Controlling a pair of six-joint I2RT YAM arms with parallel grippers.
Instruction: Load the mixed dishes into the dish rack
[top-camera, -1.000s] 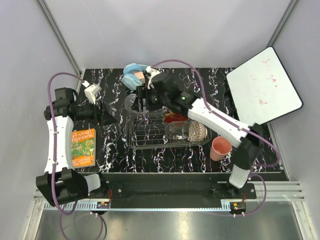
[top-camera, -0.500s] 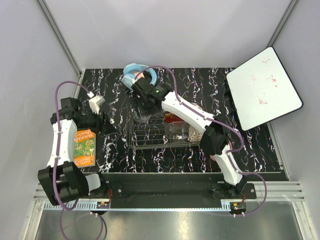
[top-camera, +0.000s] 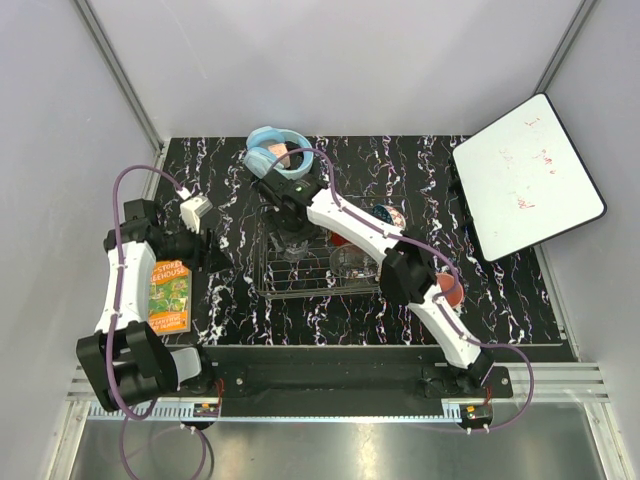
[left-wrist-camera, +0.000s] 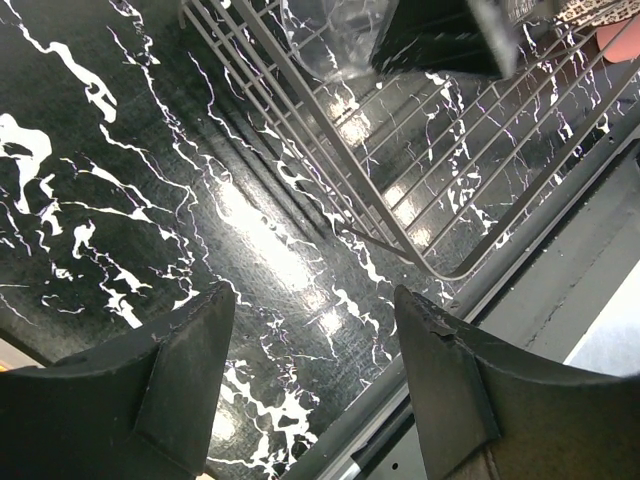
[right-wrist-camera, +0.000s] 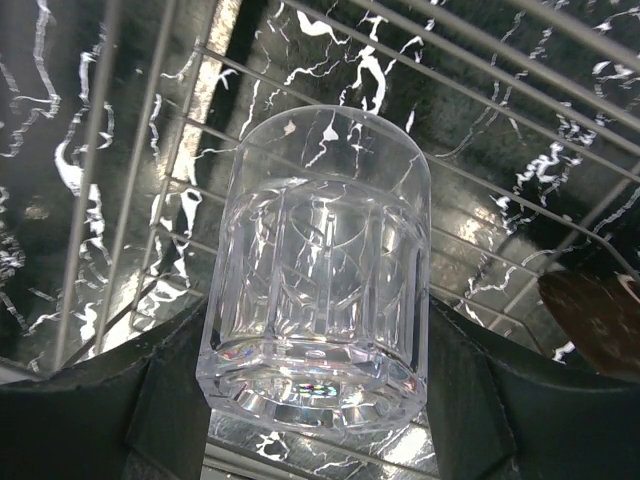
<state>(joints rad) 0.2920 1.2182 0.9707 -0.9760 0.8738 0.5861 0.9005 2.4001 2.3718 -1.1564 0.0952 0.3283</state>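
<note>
My right gripper (top-camera: 290, 232) is shut on the clear tumbler (right-wrist-camera: 315, 300), its fingers (right-wrist-camera: 165, 390) on either side, holding it over the left end of the silver wire dish rack (top-camera: 277, 283), just above the wires (right-wrist-camera: 480, 170). A red floral plate (top-camera: 343, 238) and a clear glass bowl (top-camera: 353, 262) sit in the rack's right half. The pink cup (top-camera: 451, 290) stands on the table right of the rack, partly behind my right arm. A blue patterned bowl (top-camera: 385, 214) shows behind the arm. My left gripper (top-camera: 214, 256) is open and empty, left of the rack (left-wrist-camera: 400, 200).
Light-blue headphones (top-camera: 270, 150) lie at the back behind the rack. A white board (top-camera: 525, 175) leans at the right rear. An orange book (top-camera: 168, 293) lies at the left front. The table's front edge (left-wrist-camera: 520, 300) runs close to the rack's corner.
My right arm has swung left and down with the tumbler, from behind the rack to over its left end. My left arm has shifted slightly to the right and toward the front.
</note>
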